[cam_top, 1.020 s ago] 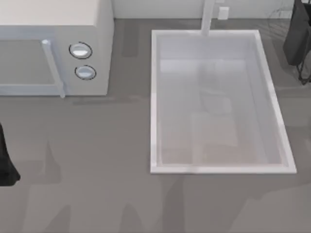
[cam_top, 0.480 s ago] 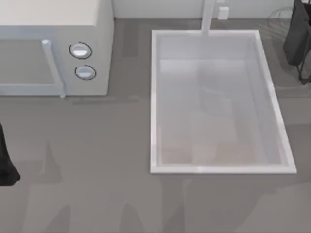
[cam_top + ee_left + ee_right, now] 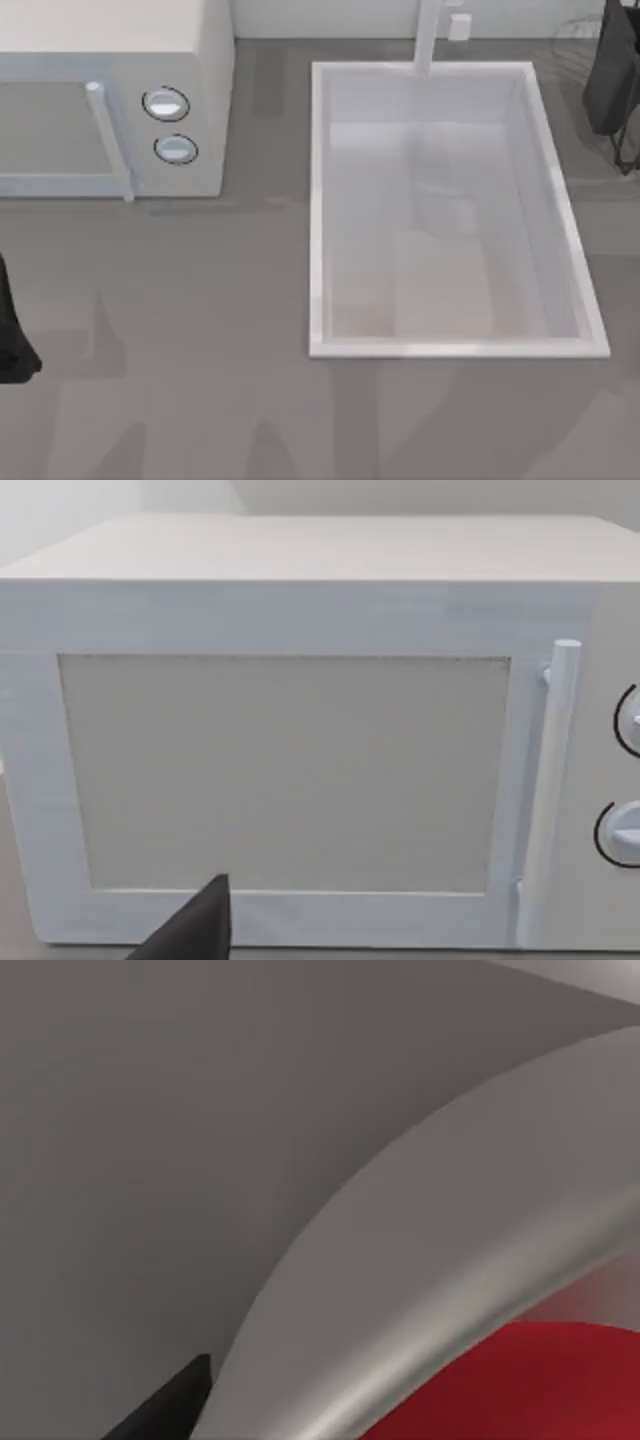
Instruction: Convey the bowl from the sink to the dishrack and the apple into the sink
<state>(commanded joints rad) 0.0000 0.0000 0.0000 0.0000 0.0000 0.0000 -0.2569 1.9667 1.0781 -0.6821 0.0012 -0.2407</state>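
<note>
The white sink [image 3: 318, 200] lies right of the table's middle, with its white tap [image 3: 428, 35] at the far rim. Its basin holds nothing. The bowl is out of the top view. In the right wrist view a bright red rounded surface, the apple [image 3: 545, 1385], sits very close, partly hidden behind the bowl's curved grey rim [image 3: 420, 1260]. Part of the dishrack stands dark at the far right edge, with thin wires. My left arm [image 3: 12, 335] is parked at the left edge.
A white microwave [image 3: 110, 40] with two knobs [image 3: 166, 103] stands at the far left; the left wrist view faces its door [image 3: 285, 770] and handle [image 3: 545, 780]. Grey countertop [image 3: 200, 400] stretches along the near side.
</note>
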